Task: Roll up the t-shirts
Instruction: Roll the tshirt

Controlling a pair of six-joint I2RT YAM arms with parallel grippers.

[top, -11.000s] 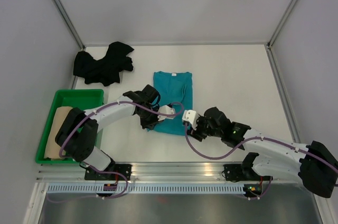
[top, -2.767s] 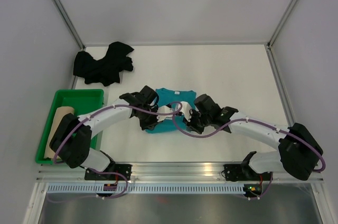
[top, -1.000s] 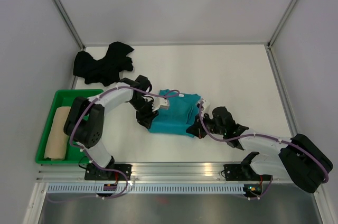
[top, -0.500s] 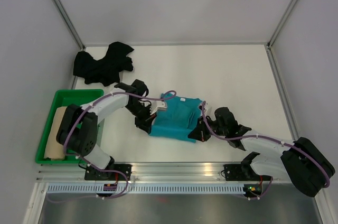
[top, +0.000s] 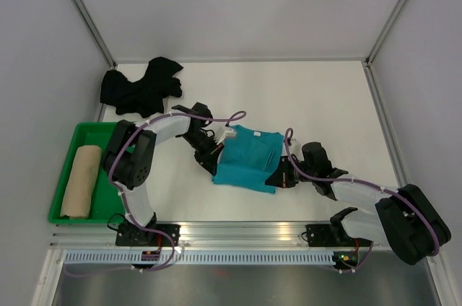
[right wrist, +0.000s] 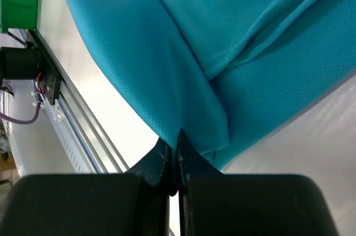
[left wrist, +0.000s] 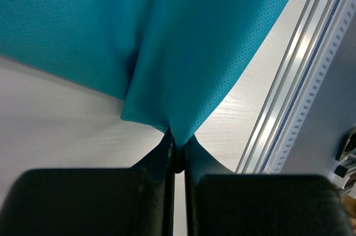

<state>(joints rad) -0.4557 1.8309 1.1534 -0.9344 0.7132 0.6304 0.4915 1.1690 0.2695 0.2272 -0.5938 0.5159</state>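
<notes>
left claw [left wrist: 177, 151] and right claw [right wrist: 177, 148] pinch fine-mesh teal t-shirt [top: 249, 158] into peaked folds.

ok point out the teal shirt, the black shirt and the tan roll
teal shirt [top: 249, 158], top view, middle of the folded fabric
black shirt [top: 141, 89], top view, centre of the crumpled heap
tan roll [top: 80, 180], top view, middle of the cylinder

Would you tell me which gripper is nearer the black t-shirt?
Left. The left gripper holds the teal t-shirt just front-right of the black t-shirt; the right gripper holds its opposite edge, farther off.
</notes>
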